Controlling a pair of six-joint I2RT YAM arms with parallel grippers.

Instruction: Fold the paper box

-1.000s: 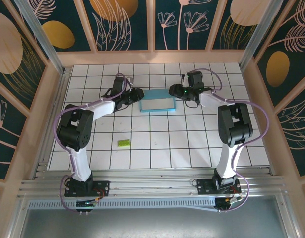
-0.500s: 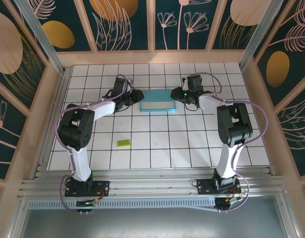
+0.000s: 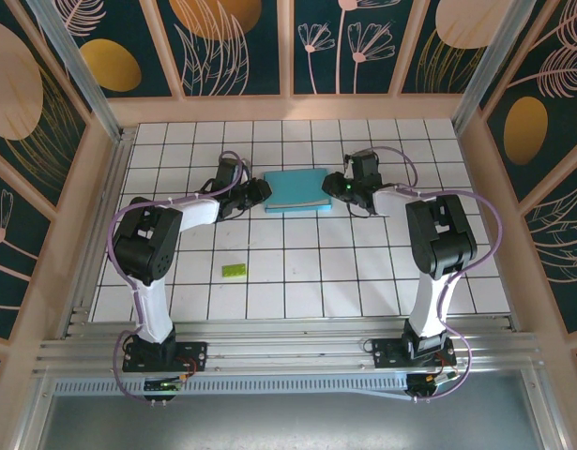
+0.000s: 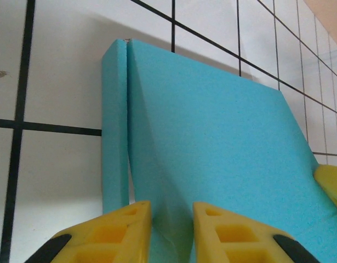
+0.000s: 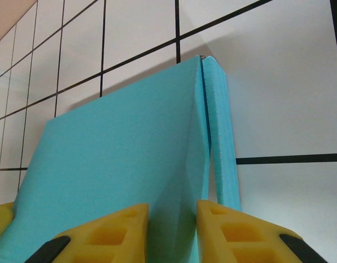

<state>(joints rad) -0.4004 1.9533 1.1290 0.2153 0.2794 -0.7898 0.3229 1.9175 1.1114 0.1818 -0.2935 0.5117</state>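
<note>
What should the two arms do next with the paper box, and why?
Probably lower both wrists together, laying the pinched panel flat. The left gripper and right gripper each clamp one end of the paper box; its blue panel slants up off the table, and a narrow end flap stands beside each held edge.

left arm and right arm: white tubular links between black joint housings, black bolted base plates, lilac cables running alongside. yellow moulded fingers with recessed pockets; green light at right wrist.
</note>
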